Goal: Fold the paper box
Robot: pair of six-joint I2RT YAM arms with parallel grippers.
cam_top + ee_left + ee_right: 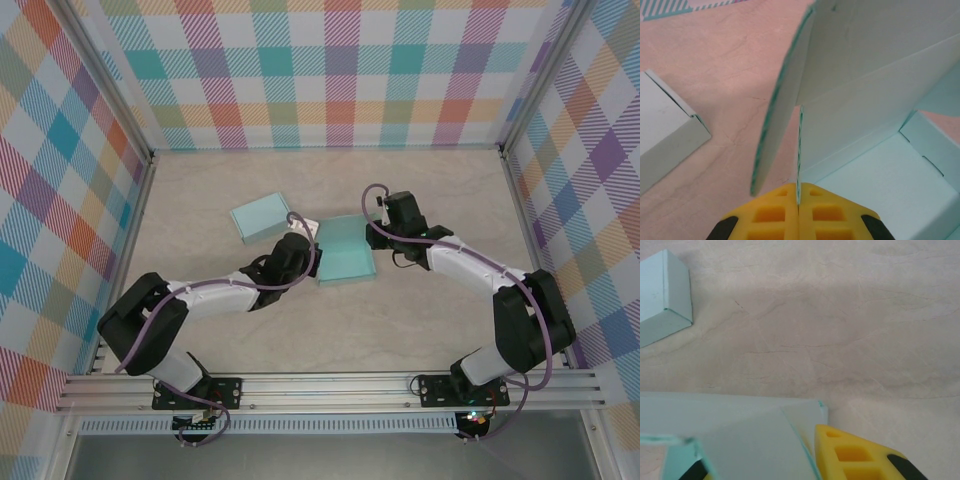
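left gripper [799, 194] clenched on flap [800, 145] of paper box [347, 262], table centre — yank and you tear it, or box skids — right gripper [378, 229] at its right edge (hold: cannot tell).

The yellow left tool [798, 212] sits at the bottom edge with its two fingers pressed together, seemingly pinching the thin edge of an upright panel [800, 150] of the pale mint paper box [880, 190]. A curved flap [782, 110] bows leftward. A closed pale rectangular box [665, 135] lies apart on the beige marbled surface [735, 65].
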